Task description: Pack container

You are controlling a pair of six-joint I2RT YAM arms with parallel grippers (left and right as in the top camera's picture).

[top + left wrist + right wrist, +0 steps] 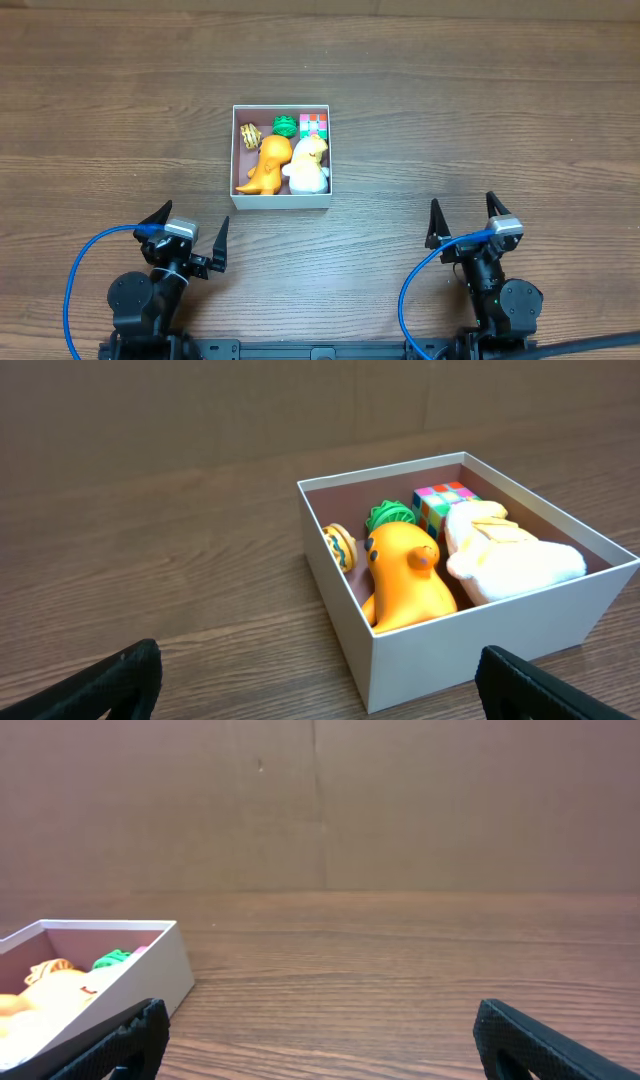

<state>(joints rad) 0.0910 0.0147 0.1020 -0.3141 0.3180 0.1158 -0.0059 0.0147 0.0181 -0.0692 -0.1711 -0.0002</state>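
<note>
Matt paperboard container (281, 202), wood-grain table (480, 120)

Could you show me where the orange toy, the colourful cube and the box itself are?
orange toy (405, 585): left wrist view, on its body.
colourful cube (447, 491): left wrist view, on its top face.
container (480, 645): left wrist view, on its white front wall.

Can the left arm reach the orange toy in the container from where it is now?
Probably yes. The left gripper is open, the container has no lid, and the orange toy lies uncovered in its left half, nothing standing between them.
</note>
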